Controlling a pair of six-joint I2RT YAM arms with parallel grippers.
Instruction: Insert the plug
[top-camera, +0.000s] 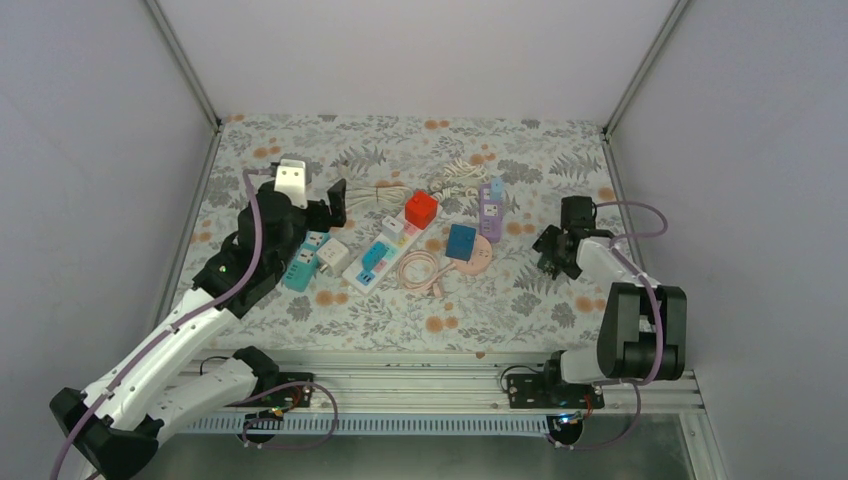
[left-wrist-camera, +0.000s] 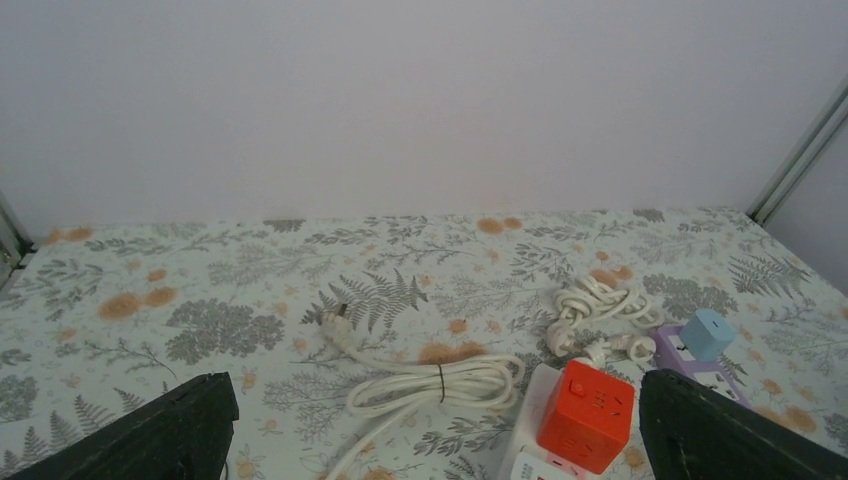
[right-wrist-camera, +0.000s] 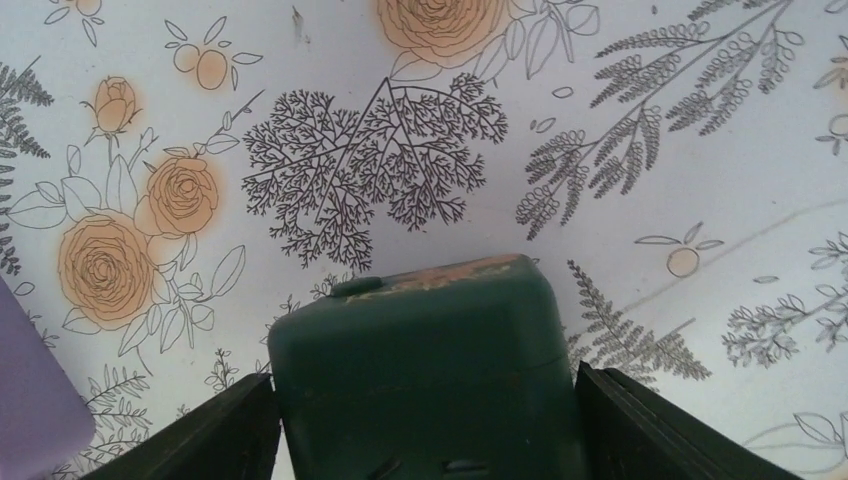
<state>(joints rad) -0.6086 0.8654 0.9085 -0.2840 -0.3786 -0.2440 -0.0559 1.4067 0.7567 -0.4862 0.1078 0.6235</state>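
No legible text on anything visible.

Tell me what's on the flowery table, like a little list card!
Left gripper: open, holding nothing
Right gripper: fingers against both sides of a dark green block
Red cube: sitting on the white power strip
Purple strip: right of the red cube, with a light blue cube on it
White cord: coiled, lying behind the strips
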